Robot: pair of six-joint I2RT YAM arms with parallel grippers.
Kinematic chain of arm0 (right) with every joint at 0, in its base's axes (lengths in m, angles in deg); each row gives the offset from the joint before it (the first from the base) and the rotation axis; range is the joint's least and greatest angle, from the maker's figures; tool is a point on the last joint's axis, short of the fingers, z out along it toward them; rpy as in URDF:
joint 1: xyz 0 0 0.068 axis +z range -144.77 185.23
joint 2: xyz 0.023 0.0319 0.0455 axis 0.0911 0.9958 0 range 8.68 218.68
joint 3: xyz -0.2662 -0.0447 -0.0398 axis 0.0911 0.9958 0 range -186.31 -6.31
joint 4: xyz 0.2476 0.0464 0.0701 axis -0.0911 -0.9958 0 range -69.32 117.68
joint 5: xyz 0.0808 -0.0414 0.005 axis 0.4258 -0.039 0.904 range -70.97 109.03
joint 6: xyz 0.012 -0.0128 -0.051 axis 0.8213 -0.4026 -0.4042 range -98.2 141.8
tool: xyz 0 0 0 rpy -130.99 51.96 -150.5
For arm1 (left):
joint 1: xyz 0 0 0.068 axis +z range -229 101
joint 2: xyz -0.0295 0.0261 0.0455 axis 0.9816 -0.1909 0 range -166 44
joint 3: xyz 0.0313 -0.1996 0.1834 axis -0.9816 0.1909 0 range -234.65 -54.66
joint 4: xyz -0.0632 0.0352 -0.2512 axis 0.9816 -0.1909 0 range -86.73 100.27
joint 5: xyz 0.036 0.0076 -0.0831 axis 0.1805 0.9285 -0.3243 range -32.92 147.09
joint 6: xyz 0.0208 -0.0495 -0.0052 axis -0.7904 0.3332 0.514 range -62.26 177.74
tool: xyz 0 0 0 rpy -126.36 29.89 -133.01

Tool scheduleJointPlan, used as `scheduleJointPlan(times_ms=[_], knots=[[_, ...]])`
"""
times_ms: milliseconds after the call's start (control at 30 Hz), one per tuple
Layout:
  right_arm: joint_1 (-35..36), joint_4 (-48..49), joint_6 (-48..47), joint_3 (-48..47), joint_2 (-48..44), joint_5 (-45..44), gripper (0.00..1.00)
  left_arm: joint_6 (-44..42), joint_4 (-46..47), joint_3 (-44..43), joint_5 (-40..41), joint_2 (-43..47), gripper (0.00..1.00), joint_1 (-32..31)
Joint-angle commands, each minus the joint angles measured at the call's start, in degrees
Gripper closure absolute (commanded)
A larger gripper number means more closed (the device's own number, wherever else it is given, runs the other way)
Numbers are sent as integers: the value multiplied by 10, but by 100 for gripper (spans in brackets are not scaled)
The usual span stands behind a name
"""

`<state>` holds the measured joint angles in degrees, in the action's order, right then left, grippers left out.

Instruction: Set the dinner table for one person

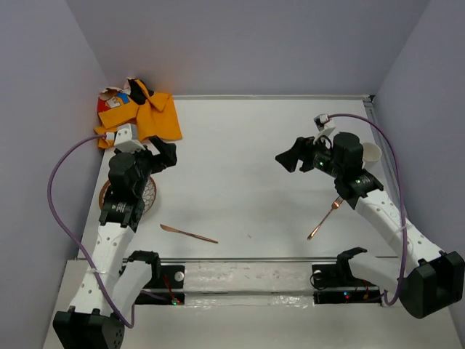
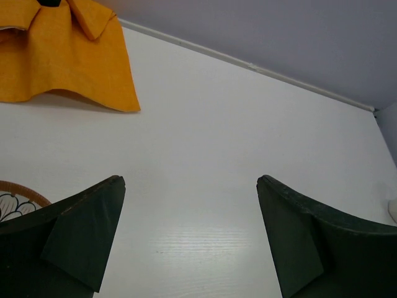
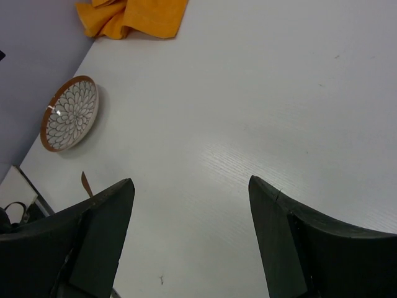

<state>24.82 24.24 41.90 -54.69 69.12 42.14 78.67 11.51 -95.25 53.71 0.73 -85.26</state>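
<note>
The white dinner table carries a brown-rimmed plate with a flower pattern, half hidden under my left arm and seen whole in the right wrist view. A copper knife lies near the front edge. Beside the right arm lies a copper fork. A white cup stands behind the right wrist. My left gripper hovers open above bare table, just right of the plate. My right gripper is open over the middle right. Neither holds anything.
A crumpled orange cloth lies in the far left corner, also seen in the left wrist view. Lilac walls close off the left, back and right sides. The arm bases and a rail run along the near edge.
</note>
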Motion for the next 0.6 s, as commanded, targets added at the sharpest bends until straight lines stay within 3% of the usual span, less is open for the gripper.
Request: scheduleJointPlan(times_ms=[0,167,433,567], knots=[[4,22,-1,-15,-2,-11,20,-17,3,-35,28,-4,1,4],[9,25,-1,-14,-2,-12,22,-4,0,-61,74,-43,1,4],[9,26,-1,-12,0,-17,24,3,12,-138,221,-209,1,20],[14,27,-1,-11,0,-16,25,-13,18,-178,270,-303,1,58]])
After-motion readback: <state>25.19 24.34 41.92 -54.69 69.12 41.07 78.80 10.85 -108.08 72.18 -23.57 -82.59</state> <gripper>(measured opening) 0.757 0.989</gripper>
